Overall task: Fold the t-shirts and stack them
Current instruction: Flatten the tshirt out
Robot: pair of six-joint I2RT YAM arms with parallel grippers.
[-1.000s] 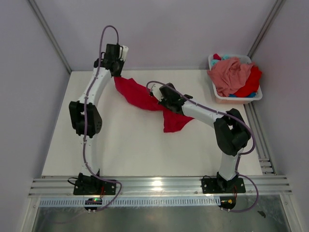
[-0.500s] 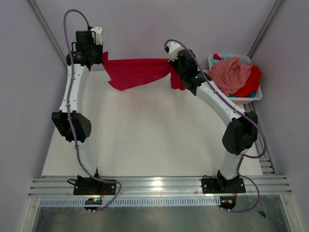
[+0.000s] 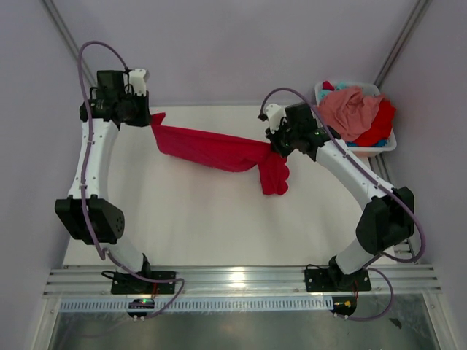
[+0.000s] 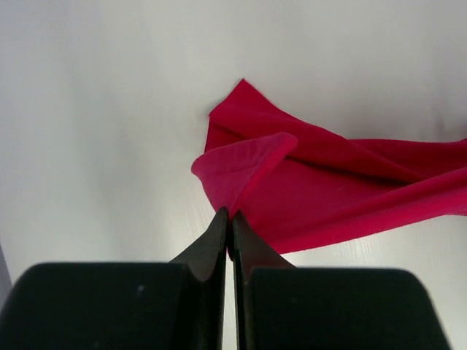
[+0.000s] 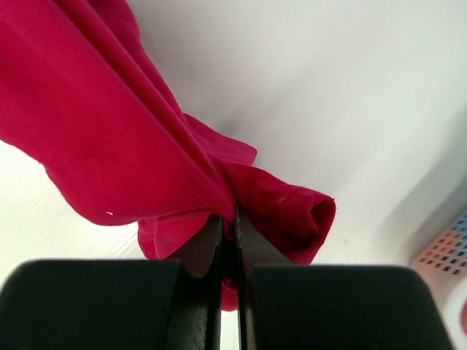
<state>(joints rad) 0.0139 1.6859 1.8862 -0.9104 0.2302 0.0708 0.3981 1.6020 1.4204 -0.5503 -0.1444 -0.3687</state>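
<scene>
Left tool (image 3: 150,119), right tool (image 3: 273,149) lowered nearer, clamped; red t-shirt (image 3: 211,149) now slack.

**Red shirt coming down, spread between the arms**

Arms are spreading wider than a second ago: the left gripper (image 3: 149,117) is sitting further out to the left rear, the right gripper (image 3: 272,148) over toward the basket (image 3: 361,150). The red t-shirt (image 3: 211,149) was bunched mid-table a second ago and pulled up high at the back half a second ago. It is now hanging lower and nearer, sagging in the middle, with its right end drooping in a fold below the right gripper.
</scene>
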